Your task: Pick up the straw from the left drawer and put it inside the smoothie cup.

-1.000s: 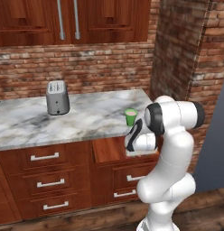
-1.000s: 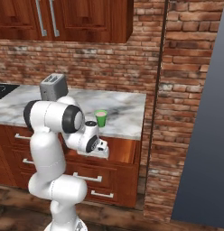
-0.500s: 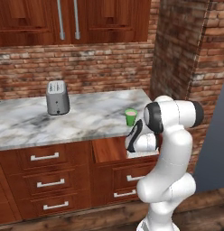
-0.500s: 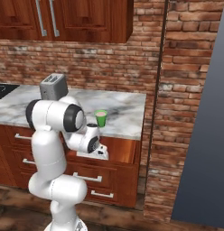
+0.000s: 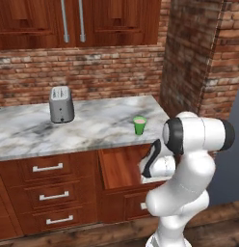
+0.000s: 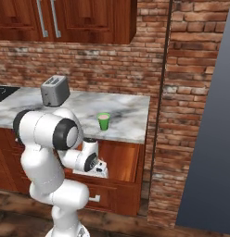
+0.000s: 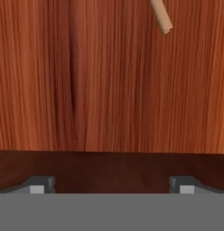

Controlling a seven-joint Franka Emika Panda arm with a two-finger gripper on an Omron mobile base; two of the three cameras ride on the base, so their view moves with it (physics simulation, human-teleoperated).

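Observation:
The left drawer (image 5: 120,166) stands pulled out under the marble counter, its wood floor (image 7: 109,76) bare. My gripper (image 7: 111,187) is down inside it, open, with nothing between the two fingertips (image 7: 39,185). Just one end of the pale tan straw (image 7: 161,17) shows at the top of the hand view, lying on the drawer floor well ahead of the fingers and a little to the right. The green smoothie cup (image 5: 139,125) stands upright on the counter just behind the drawer, also seen as the cup (image 6: 104,121) above my hand (image 6: 99,167).
A grey toaster (image 5: 61,104) sits at the counter's back left. Narrower drawers with silver bar handles (image 5: 48,168) lie left of the open one. A brick pillar (image 5: 198,62) rises right of the counter. A dark drawer wall (image 7: 109,168) lies close under my fingers.
The hand has moved back toward my base, pulling the drawer further open. The jaws have stayed open, and the cup has not moved.

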